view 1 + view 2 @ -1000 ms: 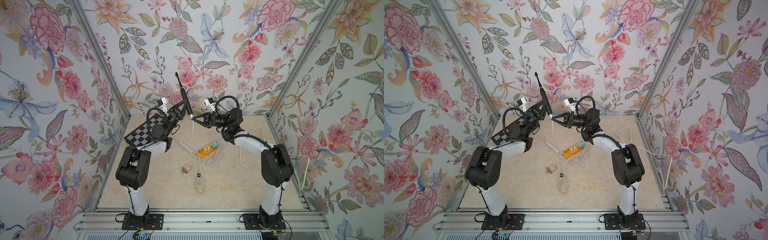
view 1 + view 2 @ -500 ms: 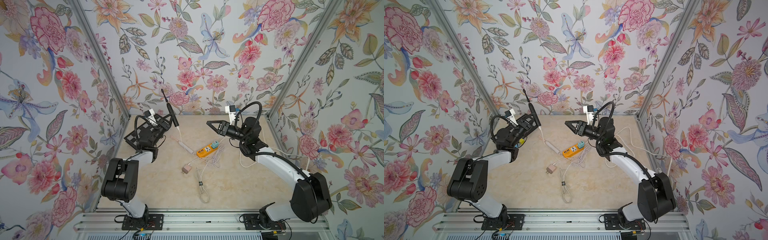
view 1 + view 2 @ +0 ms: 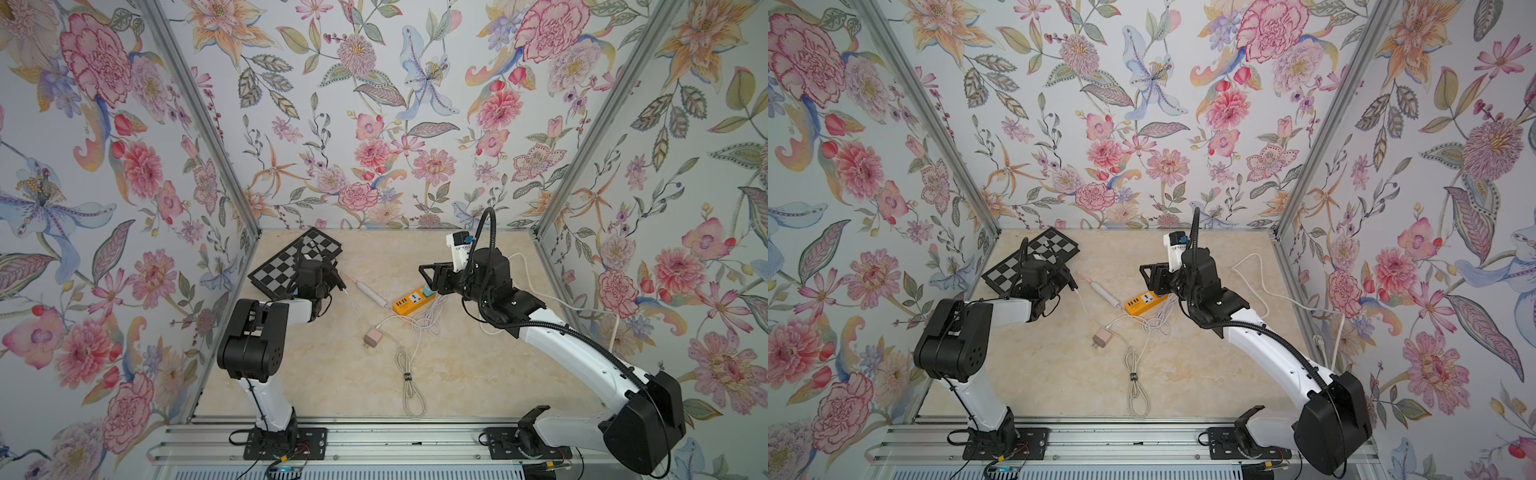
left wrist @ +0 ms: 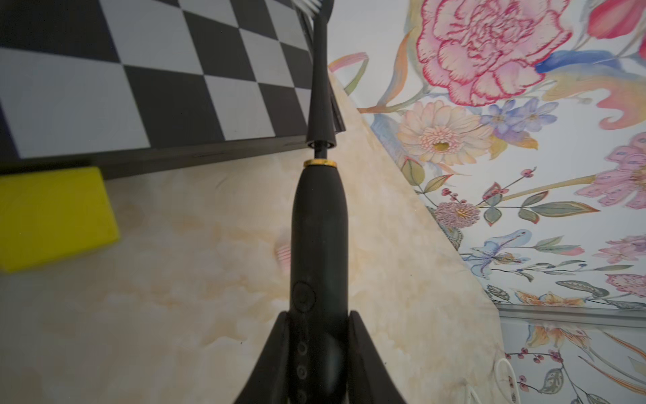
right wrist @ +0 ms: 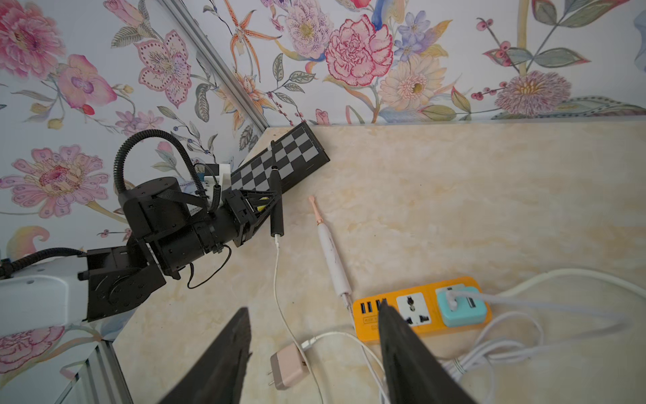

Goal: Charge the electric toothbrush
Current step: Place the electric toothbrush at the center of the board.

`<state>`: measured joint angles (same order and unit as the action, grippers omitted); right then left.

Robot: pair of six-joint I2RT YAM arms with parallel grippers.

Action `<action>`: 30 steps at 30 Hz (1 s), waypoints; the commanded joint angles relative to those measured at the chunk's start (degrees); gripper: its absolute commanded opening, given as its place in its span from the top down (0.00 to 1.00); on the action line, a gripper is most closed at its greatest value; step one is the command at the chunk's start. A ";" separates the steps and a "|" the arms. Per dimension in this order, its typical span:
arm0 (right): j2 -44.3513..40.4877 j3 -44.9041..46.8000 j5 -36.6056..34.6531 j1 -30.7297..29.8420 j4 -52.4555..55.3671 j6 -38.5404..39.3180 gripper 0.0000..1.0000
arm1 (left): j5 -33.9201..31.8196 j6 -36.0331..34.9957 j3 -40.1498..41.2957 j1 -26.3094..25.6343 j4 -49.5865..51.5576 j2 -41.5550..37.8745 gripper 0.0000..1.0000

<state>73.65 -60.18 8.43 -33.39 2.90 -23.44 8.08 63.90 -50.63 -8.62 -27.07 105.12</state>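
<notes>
Beside chessboard (image 3: 286, 266), far left of table: black toothbrush (image 4: 320, 245) clamped by lower handle in left gripper (image 4: 318, 321). White cable (image 5: 276, 280) seated in its base; adapter (image 5: 288, 365) lying unplugged near power strip (image 5: 365, 328). Right gripper (image 5: 313, 307) jaws apart, empty. Toothbrush probably light, rigid, slick: hold thick handle, never thin neck.

A lab test booth: floral-papered panels (image 3: 374, 124) in aluminium framing (image 3: 208, 129), robot arms (image 3: 561, 336) bolted to a rail (image 3: 395, 440).
</notes>
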 commanded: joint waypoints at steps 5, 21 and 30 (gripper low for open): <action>-3.03 0.86 -2.89 -0.17 5.34 2.24 0.37 | -5.35 0.09 -5.79 0.01 17.97 4.37 0.78; -1.20 0.94 -0.20 -0.01 5.71 3.31 0.36 | -10.78 -37.48 -10.38 -17.21 41.91 -15.91 0.34; 0.24 0.28 1.85 -0.10 5.73 4.06 0.36 | 2.37 -46.43 -3.20 -24.25 37.01 -12.75 0.29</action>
<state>74.04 -59.92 9.15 -33.36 8.05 -20.95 6.74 22.90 -55.02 -33.41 8.95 88.75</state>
